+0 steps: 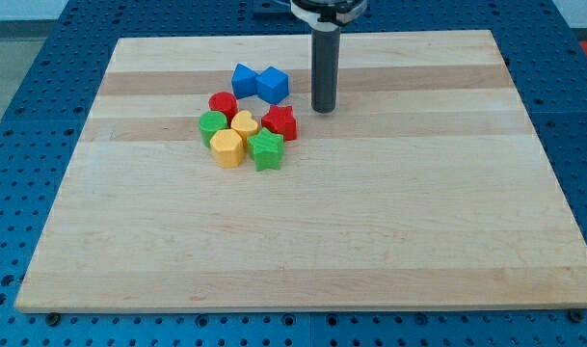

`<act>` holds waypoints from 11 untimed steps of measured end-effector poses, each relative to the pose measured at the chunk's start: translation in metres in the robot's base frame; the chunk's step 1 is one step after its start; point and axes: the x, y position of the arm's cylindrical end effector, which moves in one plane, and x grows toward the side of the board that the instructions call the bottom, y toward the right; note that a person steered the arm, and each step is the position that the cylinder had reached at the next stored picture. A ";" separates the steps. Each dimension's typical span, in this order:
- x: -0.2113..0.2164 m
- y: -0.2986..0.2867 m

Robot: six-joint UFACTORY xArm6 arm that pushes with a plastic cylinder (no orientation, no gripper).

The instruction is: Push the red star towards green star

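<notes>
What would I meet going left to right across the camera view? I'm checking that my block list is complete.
Green block → yellow block → blue block → green star → red star → my tip. The others overlap too much to order.

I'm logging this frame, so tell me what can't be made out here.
- Camera view: the arm above my tip is cut off by the view's top edge.
- Whether the red star touches the green star: too small to tell.
- The yellow heart is partly hidden by neighbouring blocks.
</notes>
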 end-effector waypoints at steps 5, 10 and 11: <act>0.005 -0.058; 0.022 -0.057; 0.022 -0.057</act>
